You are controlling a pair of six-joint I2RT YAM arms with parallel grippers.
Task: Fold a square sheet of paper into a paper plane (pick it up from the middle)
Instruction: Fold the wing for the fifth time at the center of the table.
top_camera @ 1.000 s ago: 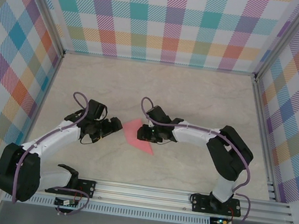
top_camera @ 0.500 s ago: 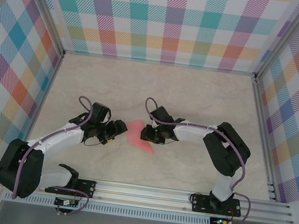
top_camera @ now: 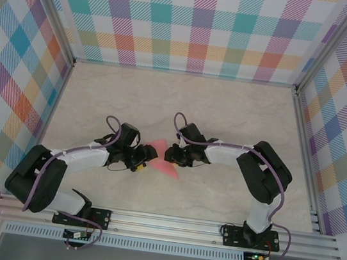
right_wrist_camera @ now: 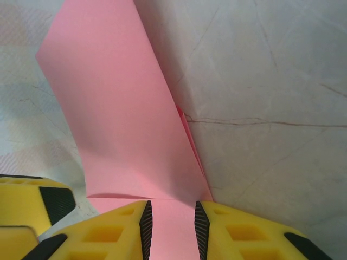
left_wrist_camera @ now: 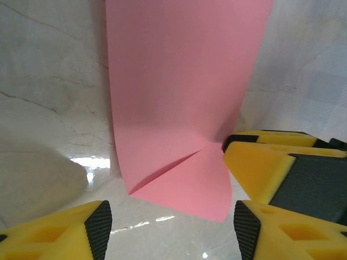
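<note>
The square sheet of paper (top_camera: 160, 149) is salmon pink and partly folded, lying at the table's middle. In the left wrist view one part of the sheet (left_wrist_camera: 179, 81) stands up from a crease while a lower flap (left_wrist_camera: 190, 187) lies flat. My left gripper (top_camera: 145, 159) is at the sheet's left edge, open, its fingertips (left_wrist_camera: 100, 227) wide apart either side of the flap's near corner. My right gripper (top_camera: 171, 154) sits on the sheet's right side. Its jaws stand a narrow gap apart, and the flat sheet (right_wrist_camera: 108, 108) shows through that gap.
The marble-pattern tabletop (top_camera: 228, 112) is walled by checked panels at the back and both sides. A metal rail (top_camera: 179, 224) carrying the arm bases runs along the near edge. In the left wrist view the right gripper's yellow fingers (left_wrist_camera: 271, 162) sit close by.
My left gripper has moved right up to the sheet's left edge, and its jaws have narrowed. My right gripper has barely moved over the sheet.
</note>
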